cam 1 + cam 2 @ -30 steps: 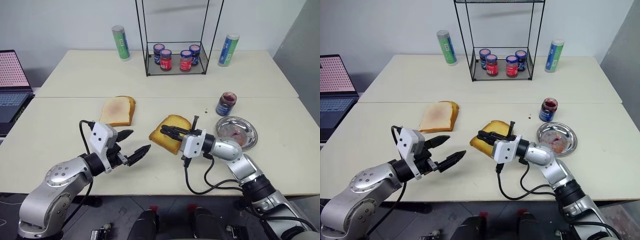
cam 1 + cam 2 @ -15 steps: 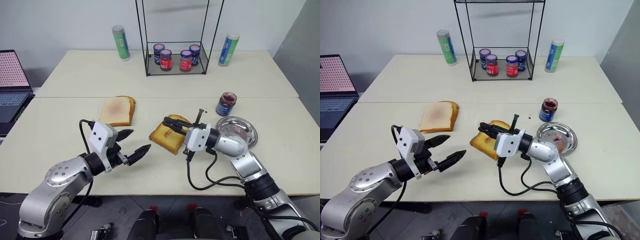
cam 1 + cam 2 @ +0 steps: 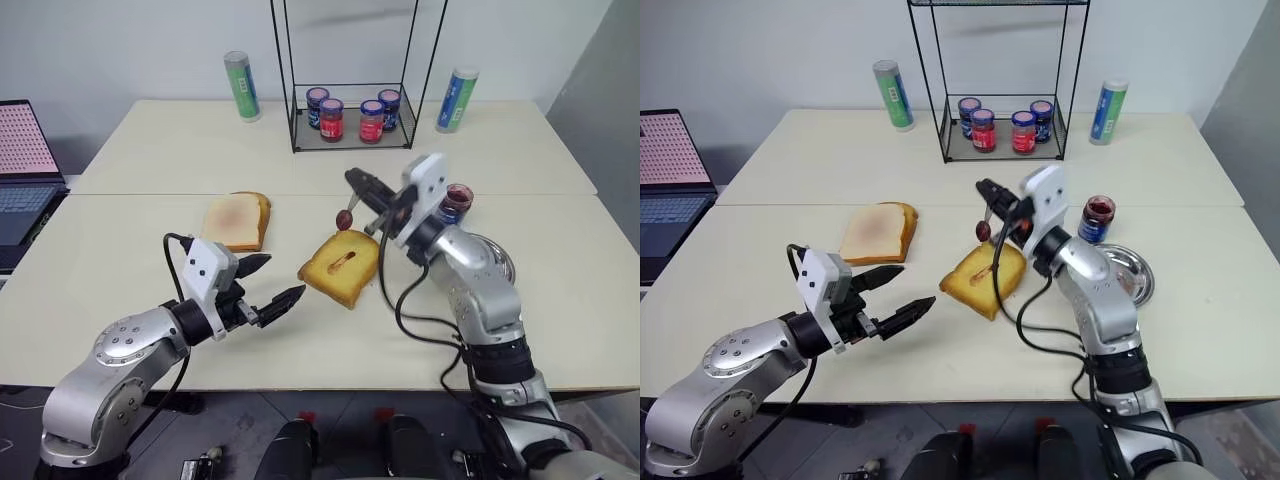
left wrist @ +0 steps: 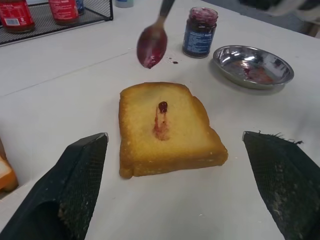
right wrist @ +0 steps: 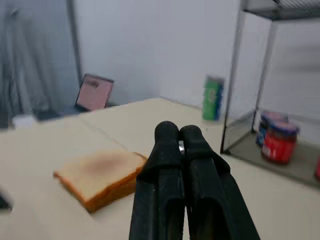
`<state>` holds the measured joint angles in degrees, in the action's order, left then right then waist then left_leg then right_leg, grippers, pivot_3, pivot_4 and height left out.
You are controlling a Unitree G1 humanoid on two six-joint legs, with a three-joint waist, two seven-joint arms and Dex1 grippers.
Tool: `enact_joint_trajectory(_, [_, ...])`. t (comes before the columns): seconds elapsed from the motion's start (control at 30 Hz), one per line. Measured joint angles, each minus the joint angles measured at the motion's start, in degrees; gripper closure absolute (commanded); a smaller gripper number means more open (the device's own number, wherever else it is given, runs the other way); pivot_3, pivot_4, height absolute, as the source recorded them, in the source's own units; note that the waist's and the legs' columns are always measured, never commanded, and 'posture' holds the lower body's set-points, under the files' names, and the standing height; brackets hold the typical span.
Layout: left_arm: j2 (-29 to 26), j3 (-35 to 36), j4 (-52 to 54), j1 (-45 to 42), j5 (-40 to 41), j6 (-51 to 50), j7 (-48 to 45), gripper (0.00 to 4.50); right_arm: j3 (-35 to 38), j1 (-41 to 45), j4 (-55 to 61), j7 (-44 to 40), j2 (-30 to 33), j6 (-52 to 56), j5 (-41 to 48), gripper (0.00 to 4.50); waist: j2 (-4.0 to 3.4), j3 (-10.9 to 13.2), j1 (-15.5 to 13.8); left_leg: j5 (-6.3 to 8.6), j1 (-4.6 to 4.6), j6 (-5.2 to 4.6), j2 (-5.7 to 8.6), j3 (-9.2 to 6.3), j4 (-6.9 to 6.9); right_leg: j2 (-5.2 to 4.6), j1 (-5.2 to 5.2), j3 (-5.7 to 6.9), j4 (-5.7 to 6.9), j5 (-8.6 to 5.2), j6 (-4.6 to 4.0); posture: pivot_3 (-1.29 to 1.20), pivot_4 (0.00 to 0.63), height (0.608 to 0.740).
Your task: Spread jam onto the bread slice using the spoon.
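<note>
My spoon (image 3: 346, 214), slim and silver, hangs bowl-down in the air just above the far edge of the bread slice (image 3: 342, 267), its bowl coated in dark red jam. The slice lies flat on the cream table, thick, golden-yellow on its face with a tan crust, and it carries one short red streak with a darker blob at its centre. The jam (image 3: 455, 205) sits in a small, lidless glass jar with a blue label, standing upright beyond the slice.

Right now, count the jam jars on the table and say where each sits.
5. Four lidded jars stand grouped in the wire rack at the back; one open jar stands beside the steel dish. None seems hidden.
</note>
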<state>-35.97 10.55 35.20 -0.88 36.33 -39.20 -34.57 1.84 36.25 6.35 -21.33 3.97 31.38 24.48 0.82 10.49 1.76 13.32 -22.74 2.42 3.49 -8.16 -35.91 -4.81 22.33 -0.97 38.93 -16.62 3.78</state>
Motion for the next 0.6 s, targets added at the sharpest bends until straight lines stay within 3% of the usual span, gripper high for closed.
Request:
enact_joint_trajectory(0.13, [0.0, -0.1, 0.0, -0.1, 0.0, 0.0, 0.0, 0.00, 9.3, 2.0, -2.9, 7.9, -3.8, 14.7, 11.1, 4.49, -0.03, 0.0, 0.1, 0.06, -0.03, -0.11, 0.03, 0.01, 0.03, -0.01, 0.05, -0.01, -0.01, 0.00, -0.01, 0.00, 0.150, 0.740])
enact_joint_trajectory(0.3, [0.0, -0.1, 0.0, -0.2, 0.0, 0.0, 0.0, 0.00, 16.6, 3.0, -6.9, 17.6, -8.2, 23.1, 18.0, 4.49, -0.04, 0.0, 0.2, 0.07, -0.02, -0.12, 0.00, 0.22, 0.05, 0.01, 0.08, -0.01, 0.03, 0.00, -0.01, 0.00, 0.150, 0.740])
enact_joint_trajectory(0.6, [0.0, -0.1, 0.0, 0.0, 0.0, 0.0, 0.1, 0.00, 16.9, 2.7, -9.4, 20.2, -6.5, 24.1, 17.1, 4.49, -0.04, 0.0, 0.3, 0.07, -0.03, -0.13, 0.01, 0.35, 0.04, 0.02, 0.08, -0.01, 0.02, 0.00, -0.01, 0.00, 0.150, 0.740])
